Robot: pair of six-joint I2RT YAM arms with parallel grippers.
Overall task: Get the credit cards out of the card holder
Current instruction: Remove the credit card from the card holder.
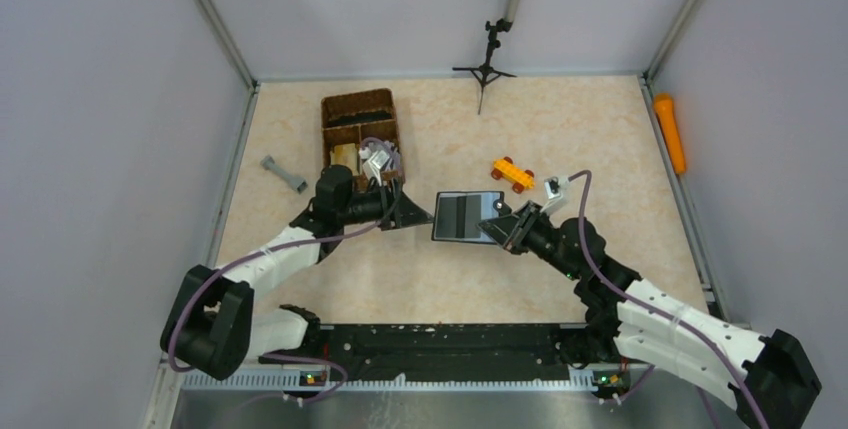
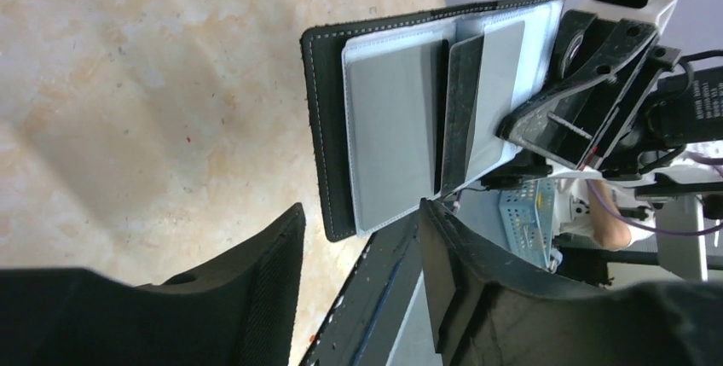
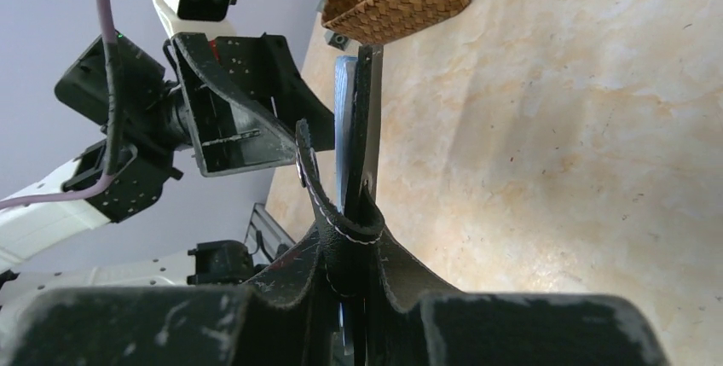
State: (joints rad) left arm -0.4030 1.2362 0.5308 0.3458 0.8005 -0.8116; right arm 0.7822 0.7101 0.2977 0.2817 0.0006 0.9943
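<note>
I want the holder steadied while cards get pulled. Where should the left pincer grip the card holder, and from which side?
On the card holder, I'd take the free black stitched edge, opposite the side the right pincer clamps. Come edge-on from the robot's left: the holder is held open and thin, and that edge faces the open left pincer.

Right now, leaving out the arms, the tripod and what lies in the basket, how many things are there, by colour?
Black: 1, card holder
Brown: 1, wicker basket
Grey: 1, small bar
Orange: 2, toy car and stick by the right wall
Total: 5
</note>
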